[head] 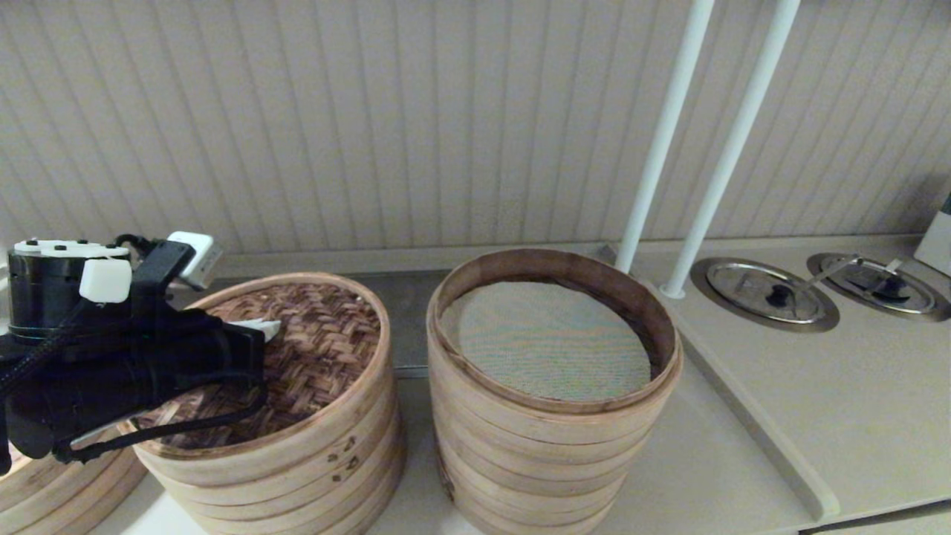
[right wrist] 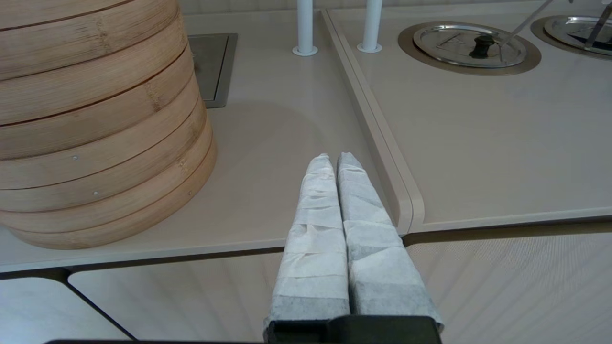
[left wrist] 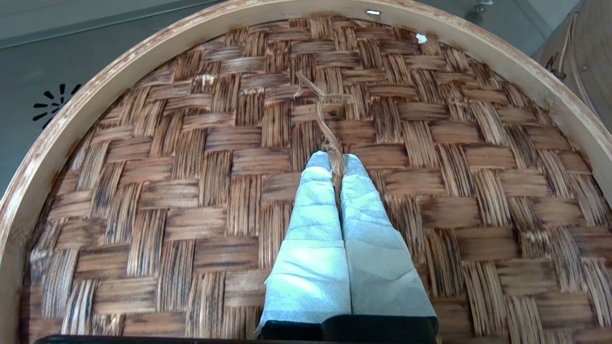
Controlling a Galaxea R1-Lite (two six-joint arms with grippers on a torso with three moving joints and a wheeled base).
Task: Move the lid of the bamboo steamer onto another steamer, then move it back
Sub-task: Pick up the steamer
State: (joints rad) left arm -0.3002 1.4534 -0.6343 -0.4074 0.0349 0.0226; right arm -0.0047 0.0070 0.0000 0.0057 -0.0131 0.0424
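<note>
The bamboo steamer lid (head: 327, 349), dark brown herringbone weave in a pale hoop, lies on the shorter steamer stack (head: 297, 464) at the left. My left gripper (head: 261, 327) rests over its middle. In the left wrist view the lid (left wrist: 215, 181) fills the picture, and the left gripper (left wrist: 336, 160) is shut on the thin fibre handle loop (left wrist: 326, 102) at the lid's centre. The other steamer (head: 553, 438), a taller stack with a grey-green mesh liner (head: 550, 342), stands uncovered just to the right. My right gripper (right wrist: 333, 158) hangs shut and empty off the counter's front edge, beside that stack (right wrist: 95, 119).
Part of a third bamboo stack (head: 44, 490) shows at the lower left under my left arm. Two white poles (head: 657, 148) rise behind the tall steamer. Two round steel covers (head: 765, 293) sit in the raised counter section at the right, past a step edge (head: 750, 423).
</note>
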